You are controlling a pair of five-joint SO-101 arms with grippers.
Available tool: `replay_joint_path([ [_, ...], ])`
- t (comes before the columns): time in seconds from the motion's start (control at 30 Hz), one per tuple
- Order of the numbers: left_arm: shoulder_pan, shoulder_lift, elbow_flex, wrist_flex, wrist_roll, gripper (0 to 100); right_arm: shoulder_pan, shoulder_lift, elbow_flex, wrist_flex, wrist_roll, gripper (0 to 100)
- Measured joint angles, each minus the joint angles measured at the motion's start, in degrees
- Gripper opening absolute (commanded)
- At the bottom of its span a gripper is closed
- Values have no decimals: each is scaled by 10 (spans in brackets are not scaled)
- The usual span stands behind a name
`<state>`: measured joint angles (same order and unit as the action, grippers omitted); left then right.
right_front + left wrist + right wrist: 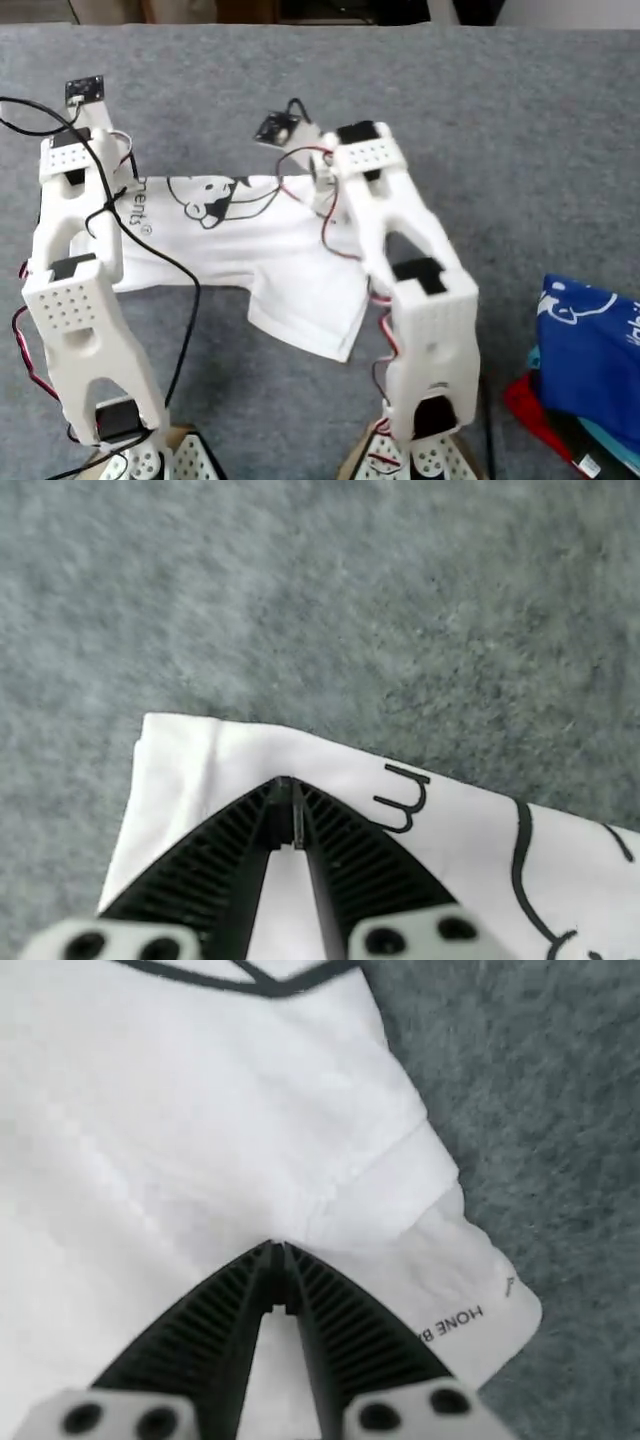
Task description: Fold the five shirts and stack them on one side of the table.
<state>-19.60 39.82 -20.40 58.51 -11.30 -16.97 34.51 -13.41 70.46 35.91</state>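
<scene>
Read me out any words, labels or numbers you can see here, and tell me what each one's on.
white shirt, chest: dark lettering beside the drawing, partly behind the left arm; no whole word reads.
white shirt, near one corner: small dark capitals, cut off by the right gripper; incomplete.
blue shirt: white lettering, cut by the picture's edge; unreadable.
No numbers.

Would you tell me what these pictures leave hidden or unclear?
1. High view: the pile of coloured shirts is cut off by the right edge, so its count cannot be told.
2. High view: the arms cover both ends of the white shirt.
3. Wrist views: the left gripper and right gripper are shut over that shirt; the closed tips hide whether cloth is pinched.
</scene>
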Motion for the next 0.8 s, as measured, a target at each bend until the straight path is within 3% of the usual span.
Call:
replay_joint_path([
  [0.27,-4,11,-18,0,0,20,27,34,-40,6,22,5],
  [0.43,-4,12,-31,9,0,20,20,18,-62,61,24,5],
  [0.8,-23,-62,-106,188,0,20,-77,-207,-7,177,58,7],
])
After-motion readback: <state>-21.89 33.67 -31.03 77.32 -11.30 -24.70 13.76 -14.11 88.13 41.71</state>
